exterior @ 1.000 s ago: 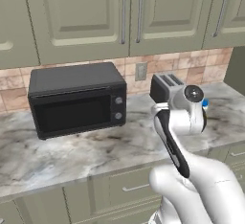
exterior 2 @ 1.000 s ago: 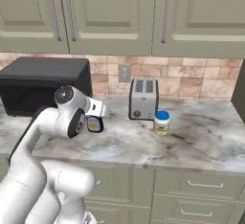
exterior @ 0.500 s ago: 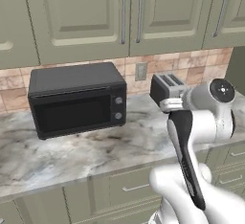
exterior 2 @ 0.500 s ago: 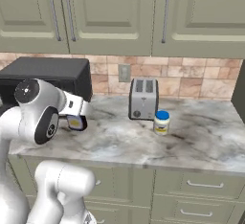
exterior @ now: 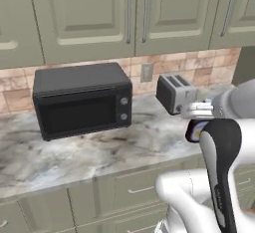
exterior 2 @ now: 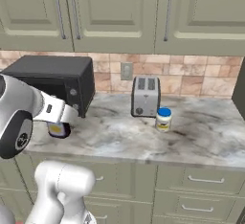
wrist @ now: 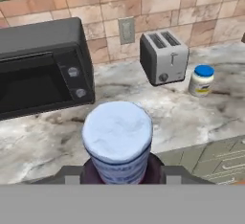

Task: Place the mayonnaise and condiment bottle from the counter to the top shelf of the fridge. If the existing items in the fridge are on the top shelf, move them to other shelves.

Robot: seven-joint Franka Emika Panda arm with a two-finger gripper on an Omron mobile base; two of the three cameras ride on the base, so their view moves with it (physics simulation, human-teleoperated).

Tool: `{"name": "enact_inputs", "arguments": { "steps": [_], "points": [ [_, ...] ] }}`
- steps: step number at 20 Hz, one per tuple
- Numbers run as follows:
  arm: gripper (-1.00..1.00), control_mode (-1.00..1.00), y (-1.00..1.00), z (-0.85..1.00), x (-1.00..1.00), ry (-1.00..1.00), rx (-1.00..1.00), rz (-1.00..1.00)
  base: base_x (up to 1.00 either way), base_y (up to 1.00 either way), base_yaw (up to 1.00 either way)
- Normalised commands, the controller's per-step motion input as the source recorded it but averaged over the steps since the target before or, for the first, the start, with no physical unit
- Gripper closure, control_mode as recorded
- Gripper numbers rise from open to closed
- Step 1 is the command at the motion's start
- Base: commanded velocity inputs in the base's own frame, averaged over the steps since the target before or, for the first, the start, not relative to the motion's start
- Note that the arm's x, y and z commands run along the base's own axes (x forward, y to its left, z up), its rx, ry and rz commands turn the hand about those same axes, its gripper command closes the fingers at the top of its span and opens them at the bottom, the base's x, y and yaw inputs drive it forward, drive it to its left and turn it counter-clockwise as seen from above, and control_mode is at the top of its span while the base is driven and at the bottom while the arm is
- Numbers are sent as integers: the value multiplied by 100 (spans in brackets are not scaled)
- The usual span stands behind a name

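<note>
The gripper [wrist: 119, 177] is closed around the purple bottle [wrist: 118, 144], pale cap up, at the bottom centre of the hand view, lifted above the table [wrist: 191, 117]. The mayonnaise jar [wrist: 201, 80] stands at the right, beside the toaster [wrist: 164, 58]; a microwave [wrist: 40, 65] sits upper left.

Blue-lidded cream mayonnaise [wrist: 201, 81], dark purple condiment bottle [wrist: 118, 141] with pale cap, grey-white marbled counter [wrist: 201, 117].

My arm [exterior: 219, 177] reads glossy white, rounded shells throughout, with a long black band running down the forearm. In the right base view there's a fat white link capped by a dark round joint disc [exterior 2: 19, 139].
</note>
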Motion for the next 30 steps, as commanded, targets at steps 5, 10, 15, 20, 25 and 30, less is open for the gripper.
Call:
{"name": "enact_inputs", "arguments": {
  "steps": [5,10,15,20,25,30],
  "points": [
    [100,100,0,0,0,0,0,0,-100,57,1],
    [100,100,0,0,0,0,0,0,-99,59,-34],
    [100,100,0,0,0,0,0,0,-100,39,-61],
    [100,100,0,0,0,0,0,0,-90,24,-82],
    [100,100,0,0,0,0,0,0,-73,19,-87],
    [100,100,0,0,0,0,0,0,-75,5,-81]
  ]
}}
